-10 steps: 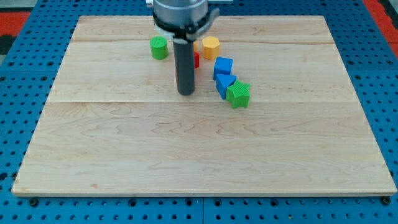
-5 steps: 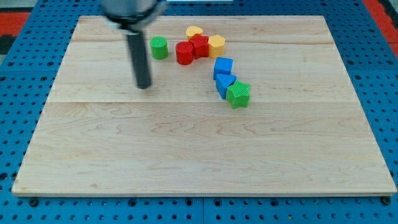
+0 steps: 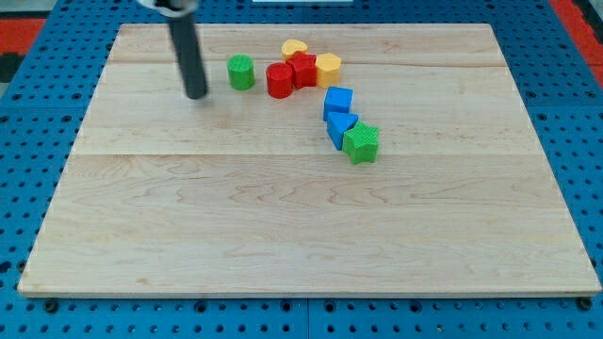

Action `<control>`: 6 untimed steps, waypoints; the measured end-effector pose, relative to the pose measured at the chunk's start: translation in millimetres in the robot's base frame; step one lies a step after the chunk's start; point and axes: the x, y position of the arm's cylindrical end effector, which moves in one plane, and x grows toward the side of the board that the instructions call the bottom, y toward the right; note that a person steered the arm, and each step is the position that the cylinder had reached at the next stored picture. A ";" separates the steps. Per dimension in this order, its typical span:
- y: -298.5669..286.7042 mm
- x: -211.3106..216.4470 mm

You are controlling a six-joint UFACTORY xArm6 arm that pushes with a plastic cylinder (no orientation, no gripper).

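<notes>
Eight blocks you see: two green, two red, two yellow, two blue. My tip [image 3: 196, 96] stands upright, just left of the green cylinder [image 3: 241, 72], touching nothing.

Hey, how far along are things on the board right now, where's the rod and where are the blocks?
Settled: the red cylinder, red block and two yellow blocks sit bunched near the view's top; two blue blocks and a green block trail below them. In hand: my tip touches nothing, standing apart on the view's left of the green cylinder, its nearest block. Left: that cylinder stands alone, apart from the bunch.
</notes>
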 end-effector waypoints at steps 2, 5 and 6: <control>89.0 -56.9; 22.9 62.2; 132.7 64.7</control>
